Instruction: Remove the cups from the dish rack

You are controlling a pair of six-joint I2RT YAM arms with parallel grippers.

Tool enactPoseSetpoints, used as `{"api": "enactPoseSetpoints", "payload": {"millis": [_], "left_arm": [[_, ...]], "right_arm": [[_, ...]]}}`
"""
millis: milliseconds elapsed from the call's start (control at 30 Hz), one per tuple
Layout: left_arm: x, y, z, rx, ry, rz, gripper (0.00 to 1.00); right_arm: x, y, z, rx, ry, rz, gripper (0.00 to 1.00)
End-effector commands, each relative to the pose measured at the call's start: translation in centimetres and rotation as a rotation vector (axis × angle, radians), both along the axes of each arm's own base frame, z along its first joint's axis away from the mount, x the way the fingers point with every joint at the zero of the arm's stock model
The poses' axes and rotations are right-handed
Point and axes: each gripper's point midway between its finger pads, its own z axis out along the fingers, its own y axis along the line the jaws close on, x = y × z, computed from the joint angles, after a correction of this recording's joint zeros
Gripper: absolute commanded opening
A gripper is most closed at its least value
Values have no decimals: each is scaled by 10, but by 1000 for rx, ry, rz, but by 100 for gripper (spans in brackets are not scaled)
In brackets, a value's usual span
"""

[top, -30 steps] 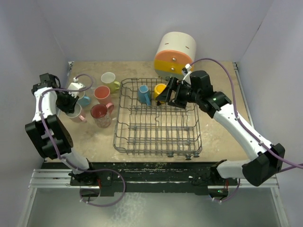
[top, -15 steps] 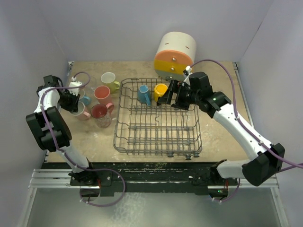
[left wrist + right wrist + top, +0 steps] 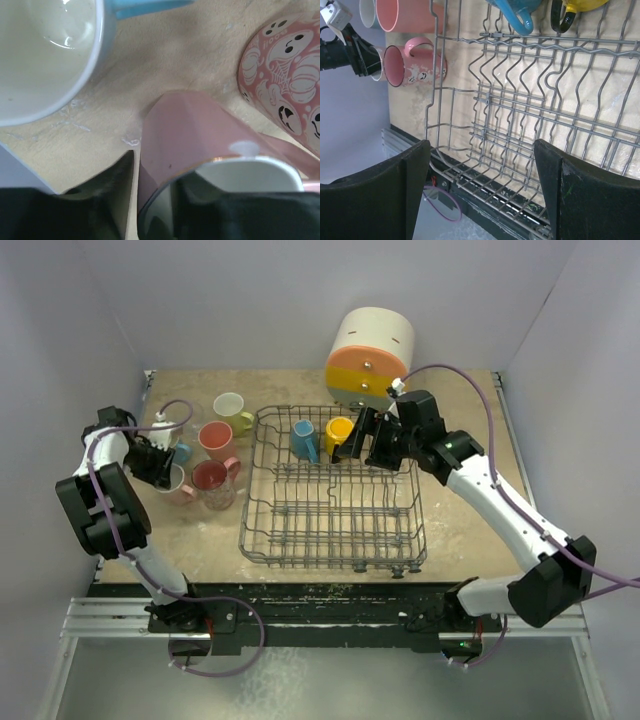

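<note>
Beige tabletop (image 3: 200, 535) boxed in by plain white walls, with the dish rack (image 3: 330, 510) roughly in the middle, so I'll place everything off that.

Well left of the rack, the left gripper (image 3: 163, 468) sits on a pale pink cup (image 3: 185, 488). From overhead you can't see what the fingers are doing. The left wrist cam shows it: one finger is outside the cup and one inside, with the rim between them. A thin sliver of table shows between the outer finger and the cup wall. The gripper is opening, letting go. The cup stands upright on the table.

A blue-rimmed cup (image 3: 181, 452) stands just beyond the pale pink one. Closer to the rack's left wall are a ghost-print pink mug (image 3: 212, 480) and a salmon cup (image 3: 214, 438). A lime cup (image 3: 232, 408) is off the rack's far-left corner.

Inside the rack, against its far wall, a blue cup (image 3: 304, 438) and a yellow cup (image 3: 339, 430) sit side by side.

The right gripper (image 3: 362, 443) hangs over the rack just right of the yellow one. Overhead, its fingers show, spread apart. The right wrist cam shows them spread wide with only rack wire between them, nothing held.

Behind the rack's far-right corner stands a big cream-and-orange cylinder (image 3: 370, 355), crowding the space right behind that gripper.
</note>
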Motion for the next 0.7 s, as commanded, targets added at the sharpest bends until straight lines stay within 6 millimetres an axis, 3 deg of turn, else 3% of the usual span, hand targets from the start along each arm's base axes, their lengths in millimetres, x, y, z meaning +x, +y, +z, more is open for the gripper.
{"api": "enactPoseSetpoints", "payload": {"millis": [0, 67, 100, 167, 233, 333, 367, 400, 567, 600, 667], "left_arm": [[13, 8, 20, 41, -57, -7, 47], [17, 12, 28, 64, -85, 0, 51], [19, 14, 33, 75, -101, 1, 61], [22, 16, 46, 96, -135, 4, 64], [26, 19, 59, 117, -164, 7, 81], [33, 26, 85, 165, -225, 17, 84], [35, 27, 96, 173, -250, 20, 97], [37, 26, 108, 178, -275, 21, 100], [42, 5, 175, 108, -414, 4, 99], [43, -3, 190, 77, -451, -6, 99], [43, -14, 207, 42, -494, -15, 99]], "right_arm": [[12, -1, 20, -2, -69, -12, 86], [14, -3, 18, -14, -70, -20, 86], [14, -4, 17, -21, -70, -23, 86], [16, -5, 17, -33, -72, -29, 86], [20, -8, 14, -51, -75, -37, 86], [27, -11, 6, -95, -73, -53, 87], [31, -13, 4, -114, -76, -61, 87], [36, -15, -1, -137, -75, -71, 87], [65, -18, -26, -243, -65, -108, 86], [80, -21, -33, -293, -87, -130, 86], [94, -17, -44, -334, -72, -134, 85]]}}
